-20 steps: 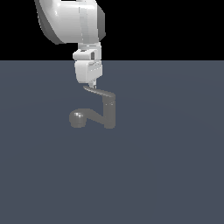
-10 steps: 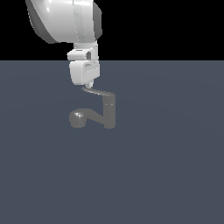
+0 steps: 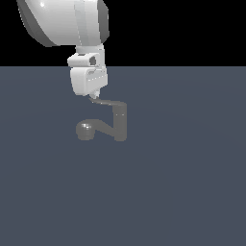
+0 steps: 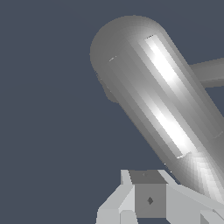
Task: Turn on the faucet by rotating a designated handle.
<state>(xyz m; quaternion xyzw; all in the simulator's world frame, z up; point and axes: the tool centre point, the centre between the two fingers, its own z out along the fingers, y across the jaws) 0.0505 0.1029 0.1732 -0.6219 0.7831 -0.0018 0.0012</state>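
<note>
The faucet [image 3: 120,122] stood near the middle of the exterior view, a dull grey upright cylinder on a flat slate-blue floor [image 3: 182,192]. Its spout ran from the body toward eight o'clock and ended in a round head [image 3: 85,129]. From the top of the body the handle [image 3: 109,102] reached out toward nine o'clock, thin and flat, about level.

The white arm [image 3: 67,21] came down from eleven o'clock, cut off by the frame's upper edge, so its upper links could not be seen. The gripper [image 3: 95,95] hung at the handle's outer tip. Only a small pale stub showed below the white hand body, right at the end of the lever, seemingly touching it. The fingers were mostly masked by the hand, and I could not tell whether the pincer stood wide, narrow, or closed on the lever.

The wrist view helped little. A big shiny grey cylinder [image 4: 162,113] filled it from ten o'clock down to five o'clock, so close that its lower end ran off the frame; which part of the faucet it was could not be told for certain. A thinner grey bar [image 4: 210,72] left it toward three o'clock, also cut off. Pale blocky gripper parts [image 4: 148,199] sat at six o'clock, clipped by the edge, with the fingertips out of sight.
</note>
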